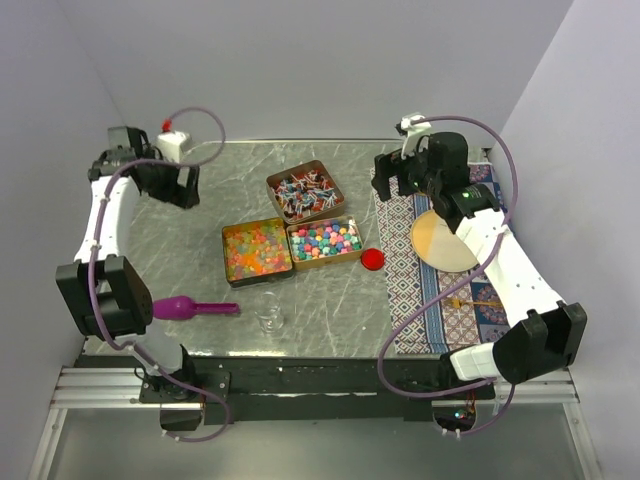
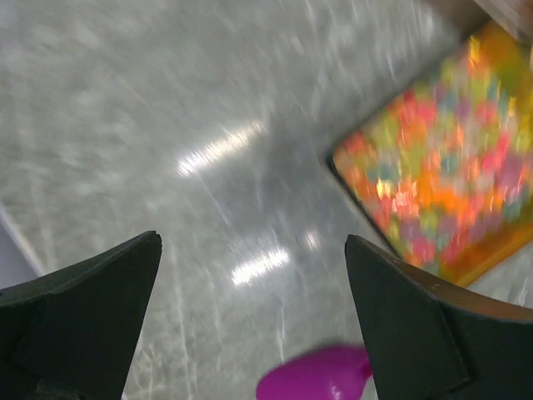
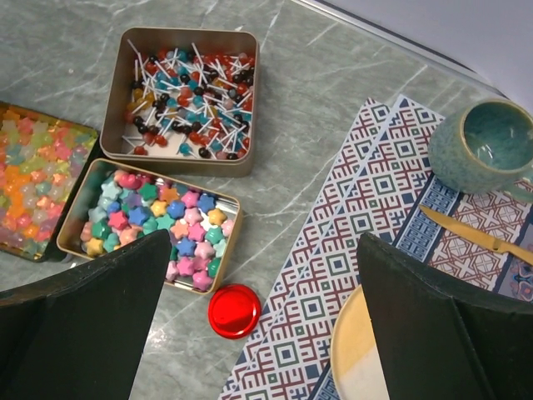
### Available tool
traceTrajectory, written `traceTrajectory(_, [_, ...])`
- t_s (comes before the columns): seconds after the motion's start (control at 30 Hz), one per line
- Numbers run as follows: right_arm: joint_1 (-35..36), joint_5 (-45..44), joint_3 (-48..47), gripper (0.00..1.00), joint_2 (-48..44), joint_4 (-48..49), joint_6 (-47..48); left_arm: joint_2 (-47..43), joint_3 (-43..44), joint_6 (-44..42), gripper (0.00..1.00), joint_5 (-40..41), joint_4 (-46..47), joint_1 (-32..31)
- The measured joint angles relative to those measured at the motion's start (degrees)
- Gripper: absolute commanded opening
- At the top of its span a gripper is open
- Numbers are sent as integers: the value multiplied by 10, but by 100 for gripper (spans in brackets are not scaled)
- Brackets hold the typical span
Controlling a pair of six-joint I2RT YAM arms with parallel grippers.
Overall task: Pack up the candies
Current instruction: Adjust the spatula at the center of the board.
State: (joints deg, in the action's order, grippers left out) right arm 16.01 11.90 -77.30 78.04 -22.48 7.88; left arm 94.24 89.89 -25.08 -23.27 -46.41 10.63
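The candies lie in three open tins mid-table: lollipops in red, blue and white (image 1: 305, 190), orange-yellow-red jelly bits (image 1: 256, 250) and pastel star sweets (image 1: 325, 240). My left gripper (image 1: 178, 186) hangs open and empty over the bare far-left table. Its blurred wrist view shows open fingers (image 2: 251, 242), the jelly tin (image 2: 441, 167) at right and the purple scoop (image 2: 321, 375) at the bottom edge. My right gripper (image 1: 393, 180) is open and empty (image 3: 265, 242), high above the red lid (image 3: 234, 311). The star sweets (image 3: 150, 221), lollipops (image 3: 187, 96) and jelly bits (image 3: 33, 187) lie to its left.
The red lid (image 1: 373, 259) lies right of the star tin. A purple scoop (image 1: 190, 308) and a small clear glass jar (image 1: 268, 312) stand near the front. On the patterned placemat (image 1: 400, 270) at right are a yellow plate (image 1: 445, 240), a teal mug (image 3: 487, 146) and a wooden knife (image 3: 475, 237).
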Motion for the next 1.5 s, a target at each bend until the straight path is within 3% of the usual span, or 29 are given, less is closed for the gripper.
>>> traceTrajectory(0.27, [0,13,0,100,0,-8,17,-46,-184,-156,97,1,-34,-26])
traceTrajectory(0.57, [0,17,27,100,0,-14,25,-193,-306,-494,92,-33,-156,6])
traceTrajectory(0.77, [0,14,27,100,0,-14,39,-246,-374,-626,85,-77,-183,-4])
traceTrajectory(1.1, [0,6,28,100,0,-18,53,-295,-460,-638,70,-115,-173,-100])
traceTrajectory(1.33, [0,5,27,100,0,-25,53,-339,-539,-565,69,-112,-103,-170])
traceTrajectory(1.5, [0,3,25,100,0,-25,53,-351,-564,-535,68,-99,-67,-184])
